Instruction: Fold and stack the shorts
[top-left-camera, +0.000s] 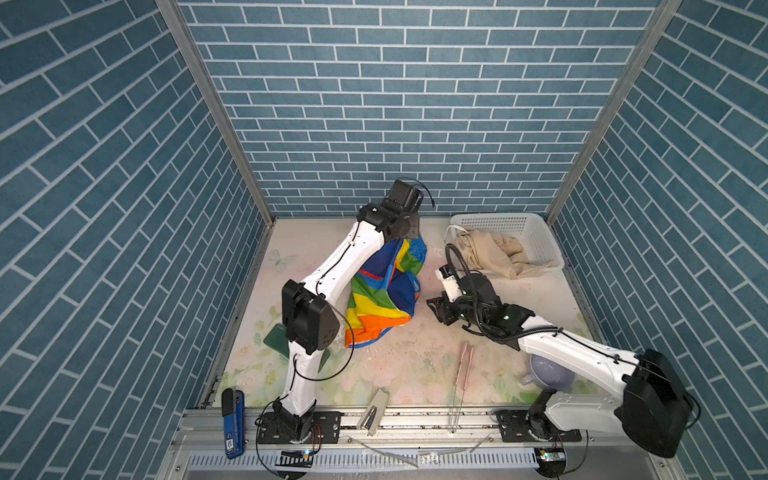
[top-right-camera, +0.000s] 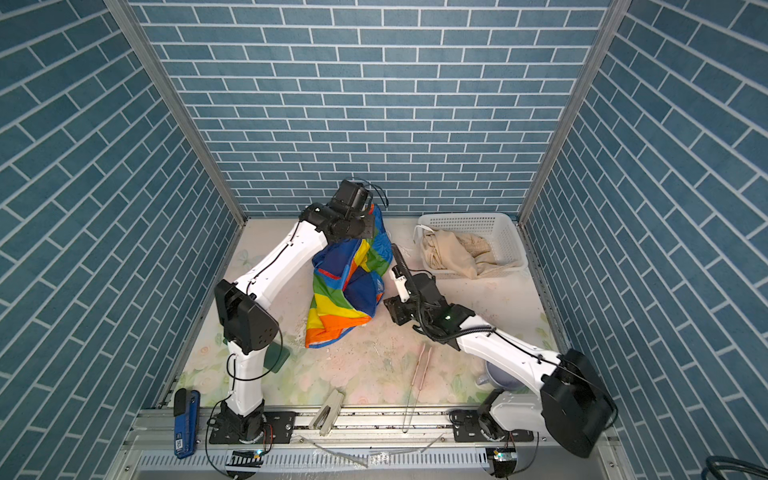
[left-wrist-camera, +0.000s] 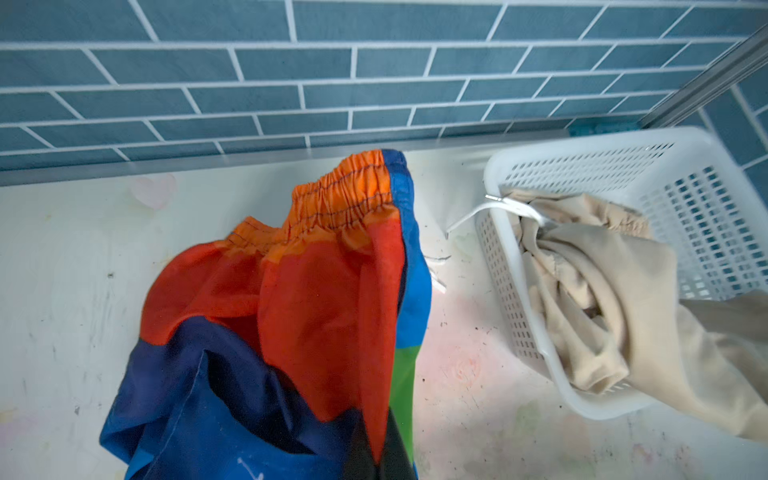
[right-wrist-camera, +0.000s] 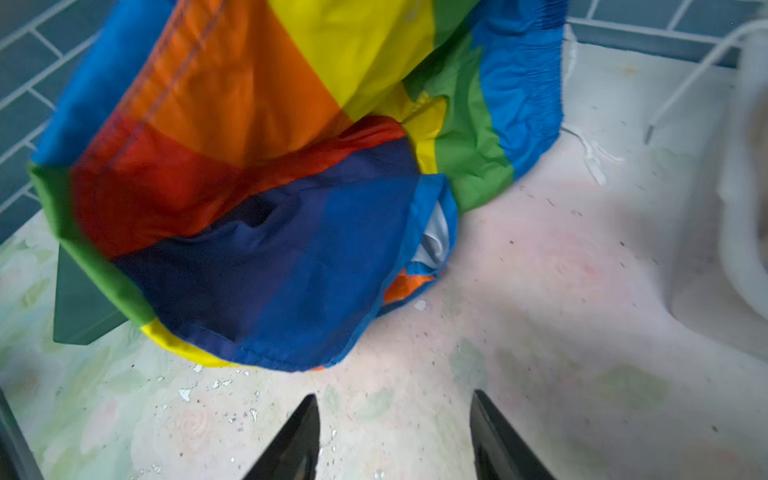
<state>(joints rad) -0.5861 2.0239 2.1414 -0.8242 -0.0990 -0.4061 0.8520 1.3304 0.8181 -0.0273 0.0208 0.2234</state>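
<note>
Shorts first: in both top views the rainbow-striped shorts (top-left-camera: 382, 295) hang from your left gripper (top-right-camera: 365, 218), which is clamped shut on the upper part of the fabric near the table's 12 o'clock edge. The lower hem trails onto the table (top-left-camera: 415, 365) toward 7 o'clock. Your right gripper (top-left-camera: 435, 309) sits low at 3 o'clock of the hanging cloth, near it but not touching. The beige shorts (top-left-camera: 486, 253) lie crumpled in the white basket (top-left-camera: 538, 237) at the 1 o'clock corner, with one part spilling over the near rim. You have bare table from the centre toward 6 o'clock. Pink tongs (top-left-camera: 465, 368) lie at 5 o'clock and a lilac mug (top-left-camera: 548, 370) sits under your right forearm. Your left arm is reared up, elbow at 9 o'clock and forearm rising toward the back wall. Your right arm reaches low from its 5 o'clock base, wrist aimed toward 10 o'clock. From the left wrist, the gathered orange waistband (left-wrist-camera: 340, 195) stands beyond red and navy panels that hide the fingers, and the basket is just beside the cloth. From the right wrist, your two black fingertips (right-wrist-camera: 295, 449) stand apart with only bare table between them and hold nothing. The blue hem lies ahead of them, near but clear.
</note>
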